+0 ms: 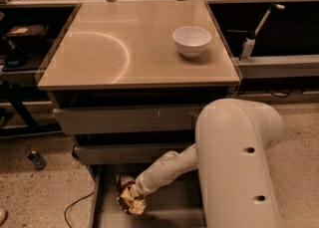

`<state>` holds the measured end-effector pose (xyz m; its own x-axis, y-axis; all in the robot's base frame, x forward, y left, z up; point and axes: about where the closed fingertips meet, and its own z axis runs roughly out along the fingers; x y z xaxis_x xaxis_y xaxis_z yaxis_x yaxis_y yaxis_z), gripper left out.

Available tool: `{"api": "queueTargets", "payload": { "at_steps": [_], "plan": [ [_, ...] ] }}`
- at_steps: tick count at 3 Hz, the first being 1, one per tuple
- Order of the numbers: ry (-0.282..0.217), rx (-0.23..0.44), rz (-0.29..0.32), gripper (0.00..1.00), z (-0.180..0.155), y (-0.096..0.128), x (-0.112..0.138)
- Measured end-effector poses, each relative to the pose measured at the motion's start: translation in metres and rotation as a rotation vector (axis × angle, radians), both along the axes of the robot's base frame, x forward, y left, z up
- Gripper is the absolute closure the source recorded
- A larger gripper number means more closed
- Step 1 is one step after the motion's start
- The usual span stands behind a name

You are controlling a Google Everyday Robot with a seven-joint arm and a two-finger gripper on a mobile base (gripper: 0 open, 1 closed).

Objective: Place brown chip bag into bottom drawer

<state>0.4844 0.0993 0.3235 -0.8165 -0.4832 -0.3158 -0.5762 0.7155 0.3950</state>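
The brown chip bag [130,199], crinkly with brown and pale yellow patches, is at the left side of the open bottom drawer [164,212], low over its flat grey floor. My gripper [134,192] is at the end of the white arm that reaches down and left into the drawer. It sits right at the bag, and the bag and the wrist hide its tips. The arm's big white housing covers the drawer's right side.
A white bowl [191,40] stands on the tan cabinet top [124,57]. The scratched top drawer front [129,119] and the middle drawer [124,153] are above the open one. A small bottle [36,160] and a black cable [75,207] lie on the speckled floor at the left.
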Motion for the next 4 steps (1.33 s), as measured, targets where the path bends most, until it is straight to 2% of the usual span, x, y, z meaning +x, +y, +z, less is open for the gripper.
{"api": "queueTargets", "payload": {
  "at_steps": [3,4],
  "plan": [
    [0.002,-0.009,-0.053,1.00,-0.053,-0.035,0.038],
    [0.000,-0.008,-0.055,0.82,-0.054,-0.035,0.040]
  ]
}}
